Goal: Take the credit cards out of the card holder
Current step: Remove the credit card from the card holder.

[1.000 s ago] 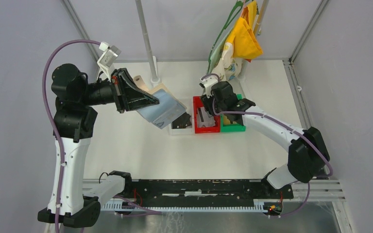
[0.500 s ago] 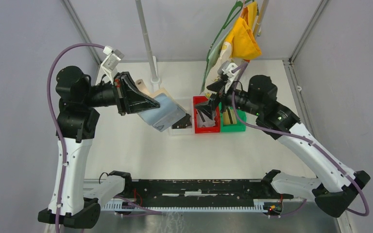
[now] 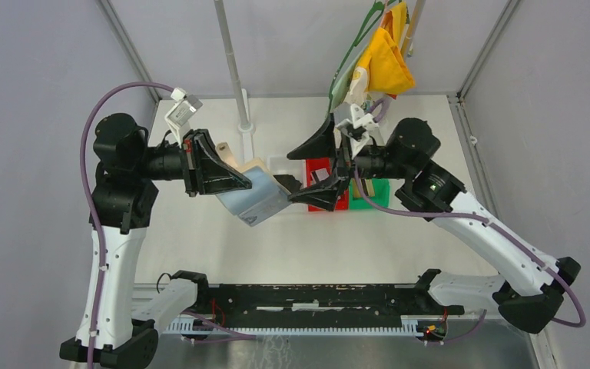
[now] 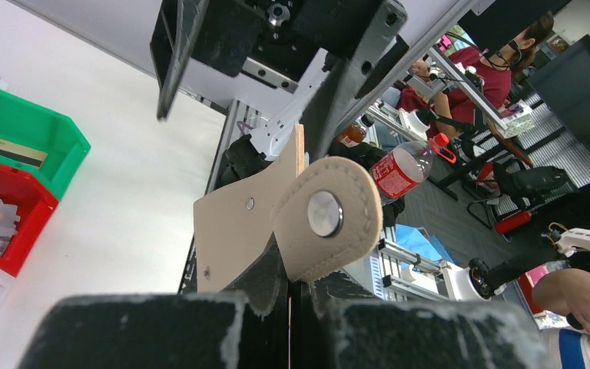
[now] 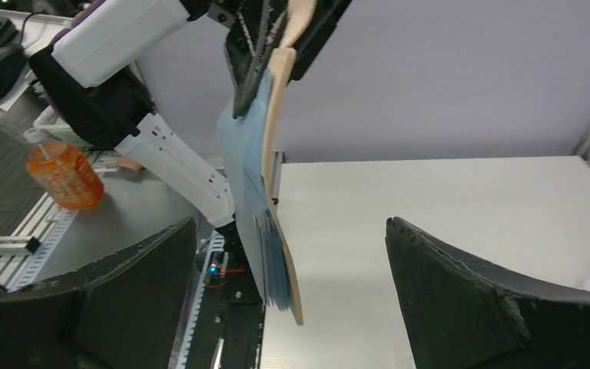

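The tan, blue-panelled leather card holder (image 3: 257, 196) is clamped by the left tool (image 3: 242, 173) above the white desk (image 3: 276, 238), left of centre; the right tool (image 3: 296, 177) is spread wide, empty, just right of it.

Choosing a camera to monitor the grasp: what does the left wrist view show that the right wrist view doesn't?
Left wrist only: the tab's metal snap, the red bin and the green bin. Right wrist only: the blue-grey pocket side. Both: the right gripper, open, and the card holder pinched in the shut left gripper.
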